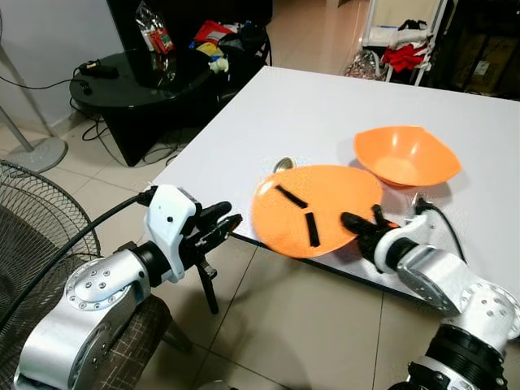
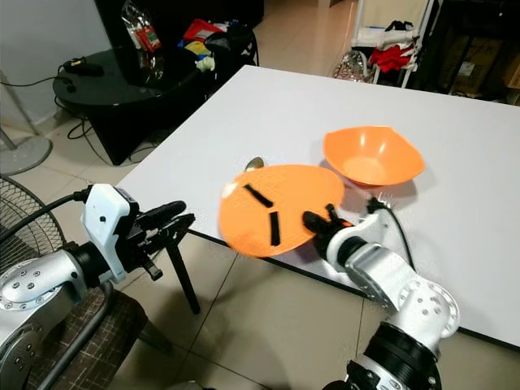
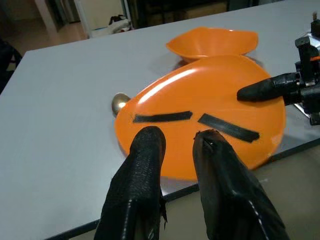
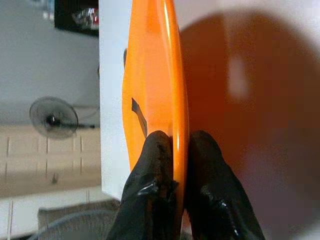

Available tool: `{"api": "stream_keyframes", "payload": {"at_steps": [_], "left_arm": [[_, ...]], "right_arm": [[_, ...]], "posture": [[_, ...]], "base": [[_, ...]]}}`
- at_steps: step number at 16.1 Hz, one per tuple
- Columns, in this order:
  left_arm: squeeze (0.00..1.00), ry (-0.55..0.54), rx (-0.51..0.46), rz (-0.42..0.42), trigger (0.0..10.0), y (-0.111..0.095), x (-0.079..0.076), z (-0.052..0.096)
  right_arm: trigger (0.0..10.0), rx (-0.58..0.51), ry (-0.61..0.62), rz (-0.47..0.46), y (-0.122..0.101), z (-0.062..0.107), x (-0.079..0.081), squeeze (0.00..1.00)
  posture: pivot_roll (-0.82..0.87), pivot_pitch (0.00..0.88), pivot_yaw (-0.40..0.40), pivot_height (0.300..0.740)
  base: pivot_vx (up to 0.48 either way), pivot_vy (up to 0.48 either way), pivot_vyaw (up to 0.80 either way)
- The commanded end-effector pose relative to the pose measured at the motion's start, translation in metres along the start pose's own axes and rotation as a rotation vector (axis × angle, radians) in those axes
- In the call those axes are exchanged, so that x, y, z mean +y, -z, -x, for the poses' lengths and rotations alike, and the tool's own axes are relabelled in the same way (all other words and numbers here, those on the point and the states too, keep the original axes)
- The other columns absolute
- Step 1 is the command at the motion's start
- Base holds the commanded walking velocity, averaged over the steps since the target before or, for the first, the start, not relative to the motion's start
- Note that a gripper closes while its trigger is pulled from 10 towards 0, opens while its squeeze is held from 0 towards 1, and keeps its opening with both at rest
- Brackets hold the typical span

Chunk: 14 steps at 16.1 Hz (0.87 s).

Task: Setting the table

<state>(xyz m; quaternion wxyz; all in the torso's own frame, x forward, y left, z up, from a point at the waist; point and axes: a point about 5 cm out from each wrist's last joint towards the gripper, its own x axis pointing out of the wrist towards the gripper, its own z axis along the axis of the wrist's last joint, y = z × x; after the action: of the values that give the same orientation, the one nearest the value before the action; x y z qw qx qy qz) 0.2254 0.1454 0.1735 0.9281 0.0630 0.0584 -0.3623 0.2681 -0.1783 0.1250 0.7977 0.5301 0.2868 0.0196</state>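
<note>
An orange plate (image 1: 313,207) with two black tape strips is held just above the near edge of the white table (image 1: 325,114), tilted and overhanging it. My right gripper (image 1: 361,221) is shut on the plate's right rim, one finger above and one below, as the right wrist view confirms (image 4: 177,150). My left gripper (image 1: 227,223) hovers just off the table's near edge, to the left of the plate, its fingers (image 3: 145,165) slightly apart and holding nothing. An orange bowl (image 1: 406,154) sits behind the plate. A metal spoon (image 1: 282,164) peeks out at the plate's far edge.
A black side table (image 1: 138,81) with snack bags and clutter stands at the far left. A floor fan (image 1: 32,236) is close on my left. A rack with red cloth (image 1: 406,49) stands beyond the table. Tiled floor lies below the table's edge.
</note>
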Motion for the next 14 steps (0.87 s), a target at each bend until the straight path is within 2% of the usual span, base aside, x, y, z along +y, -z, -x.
{"api": "stream_keyframes", "payload": {"at_steps": [1, 6, 13, 14], "left_arm": [[0.00, 0.018, 0.005, -0.015, 10.0, -0.003, -0.002, 0.001], [0.00, 0.044, 0.008, -0.013, 10.0, -0.003, -0.004, 0.000], [0.00, 0.121, 0.074, 0.022, 10.0, 0.007, -0.011, 0.000], [0.00, 0.118, 0.073, 0.031, 10.0, 0.007, -0.011, 0.000]], "right_arm": [[10.0, -0.036, -0.052, -0.003, -0.003, 0.005, 0.009, 0.00], [10.0, -0.097, -0.010, -0.017, -0.009, 0.015, 0.001, 0.00], [10.0, -0.164, 0.063, -0.046, -0.015, 0.005, -0.004, 0.00], [10.0, -0.149, 0.045, -0.047, -0.013, 0.003, -0.002, 0.07]], "posture": [[-0.05, 0.000, 0.076, 0.740], [-0.05, 0.000, 0.092, 0.740], [-0.05, 0.000, 0.100, 0.740], [-0.06, 0.000, 0.100, 0.740]], "base": [[0.000, 0.000, 0.00], [0.000, 0.000, 0.00], [0.000, 0.000, 0.00], [0.000, 0.000, 0.00]]}}
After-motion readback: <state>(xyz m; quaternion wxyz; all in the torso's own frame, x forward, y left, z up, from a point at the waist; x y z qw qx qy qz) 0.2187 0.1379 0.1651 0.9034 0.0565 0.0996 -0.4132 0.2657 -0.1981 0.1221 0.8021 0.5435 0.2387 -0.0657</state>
